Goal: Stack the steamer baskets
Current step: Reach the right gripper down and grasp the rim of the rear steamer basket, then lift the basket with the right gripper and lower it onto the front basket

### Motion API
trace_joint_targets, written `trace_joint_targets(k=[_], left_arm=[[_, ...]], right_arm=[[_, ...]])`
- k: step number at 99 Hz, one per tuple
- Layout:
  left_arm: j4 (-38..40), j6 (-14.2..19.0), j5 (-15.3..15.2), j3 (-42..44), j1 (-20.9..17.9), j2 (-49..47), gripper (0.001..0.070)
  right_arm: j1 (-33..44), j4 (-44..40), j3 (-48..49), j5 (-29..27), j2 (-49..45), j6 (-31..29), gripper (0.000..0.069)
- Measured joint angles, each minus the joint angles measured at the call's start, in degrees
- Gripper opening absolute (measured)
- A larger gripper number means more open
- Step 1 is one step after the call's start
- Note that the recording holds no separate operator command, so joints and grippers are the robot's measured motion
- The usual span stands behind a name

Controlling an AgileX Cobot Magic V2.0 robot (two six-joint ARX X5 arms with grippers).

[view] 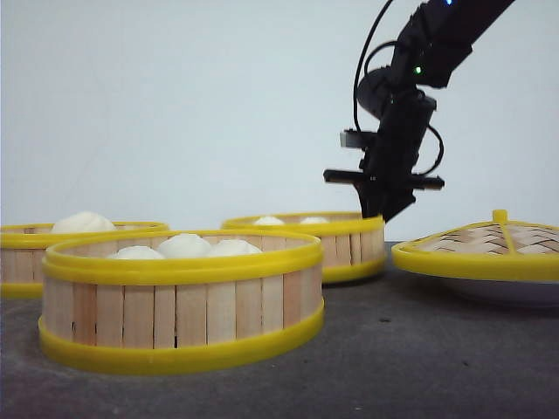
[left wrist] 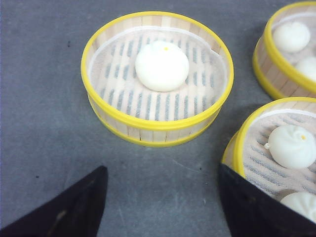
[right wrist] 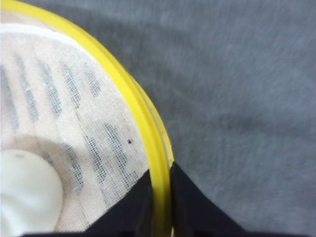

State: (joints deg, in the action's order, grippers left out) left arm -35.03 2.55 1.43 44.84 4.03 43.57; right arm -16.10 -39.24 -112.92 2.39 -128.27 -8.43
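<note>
Right wrist view: right end effector (right wrist: 162,207) clenched on the rim of the back steamer basket (view: 336,236) on the table (view: 419,349). Left end effector (left wrist: 163,197) released (idle). Grasp step; next, lift level onto another basket.

I'm seeing open worktop (view: 419,349) between near basket (view: 182,297) and lid (view: 479,249); far basket (view: 327,244) blocking behind.
</note>
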Motion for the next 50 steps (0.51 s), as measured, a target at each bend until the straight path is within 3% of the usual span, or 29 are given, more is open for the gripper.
trace_joint_targets(k=[27, 50], left_arm=[[0.02, 0.0, 0.0, -0.02, 0.0, 0.0, 0.0428], [0.0, 0.0, 0.02, 0.0, 0.0, 0.0, 0.0428]], right_arm=[[0.04, -11.93, -12.26, -0.07, 0.74, -1.7, 0.0023], [-0.94, -22.08, -13.05, -0.24, 7.48, -2.95, 0.0023]])
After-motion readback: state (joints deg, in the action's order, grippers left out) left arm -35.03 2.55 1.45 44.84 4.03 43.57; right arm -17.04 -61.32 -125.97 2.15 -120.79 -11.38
